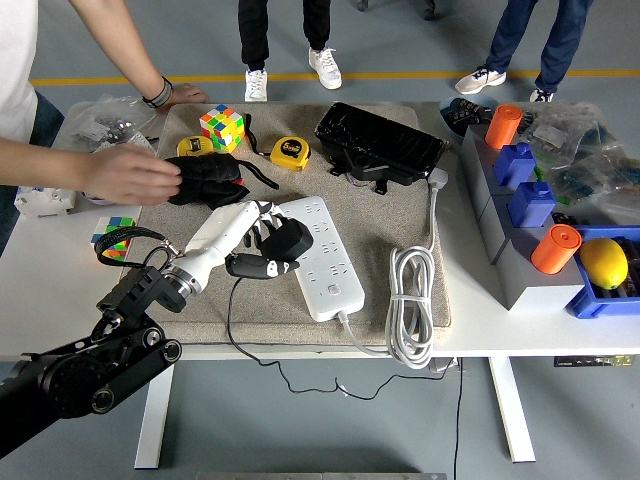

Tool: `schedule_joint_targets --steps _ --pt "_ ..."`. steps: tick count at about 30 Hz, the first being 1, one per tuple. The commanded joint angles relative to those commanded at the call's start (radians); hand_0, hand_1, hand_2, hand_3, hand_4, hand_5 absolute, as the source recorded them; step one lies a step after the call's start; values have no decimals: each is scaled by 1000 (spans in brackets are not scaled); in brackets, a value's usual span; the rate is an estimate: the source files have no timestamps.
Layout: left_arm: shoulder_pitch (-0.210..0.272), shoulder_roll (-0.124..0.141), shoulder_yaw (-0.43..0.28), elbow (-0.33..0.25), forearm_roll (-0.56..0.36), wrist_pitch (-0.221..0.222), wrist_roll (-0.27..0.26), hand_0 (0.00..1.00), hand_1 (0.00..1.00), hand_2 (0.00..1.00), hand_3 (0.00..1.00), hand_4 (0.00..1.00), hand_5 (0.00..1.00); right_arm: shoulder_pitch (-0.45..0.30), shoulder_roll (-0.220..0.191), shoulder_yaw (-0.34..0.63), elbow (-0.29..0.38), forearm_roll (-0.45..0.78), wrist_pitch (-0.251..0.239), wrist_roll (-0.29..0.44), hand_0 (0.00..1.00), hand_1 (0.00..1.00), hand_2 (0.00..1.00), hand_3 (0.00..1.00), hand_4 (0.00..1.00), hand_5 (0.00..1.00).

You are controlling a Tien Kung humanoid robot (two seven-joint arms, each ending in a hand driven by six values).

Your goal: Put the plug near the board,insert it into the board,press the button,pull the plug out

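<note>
One robot hand (258,240) holds plug (283,241), seemingly overlapping board (322,256) edge.

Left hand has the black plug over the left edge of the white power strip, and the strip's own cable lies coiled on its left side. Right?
Not quite. The head view shows the coiled cable on the power strip's right side. The left hand does hold the black plug at the strip's left edge.

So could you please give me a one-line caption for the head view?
Left hand holds the black plug at the white power strip's left edge.
</note>
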Motion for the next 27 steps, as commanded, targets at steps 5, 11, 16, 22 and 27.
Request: schedule_joint_targets --steps 5,11,16,22,27 --pt "-28 -10 18 18 18 -3 2 221 296 348 521 801 30 1 -1 0 0 0 1 0 605 595 551 545 813 294" --pt "-62 -21 48 46 52 -11 6 225 295 344 523 803 35 2 -1 1 0 1 1 0 605 594 551 546 814 293" --pt "-76 -23 63 70 53 -12 8 226 295 345 524 804 35 3 -2 2 2 -1 2 1 605 595 551 546 814 291" --pt "-82 -24 67 97 65 -9 10 229 297 346 525 804 34 3 -1 3 3 -4 2 1 605 595 551 546 815 290" --pt "-83 -18 68 103 71 -16 3 229 297 346 525 806 38 3 -2 9 6 -9 2 2 606 594 552 546 815 290"
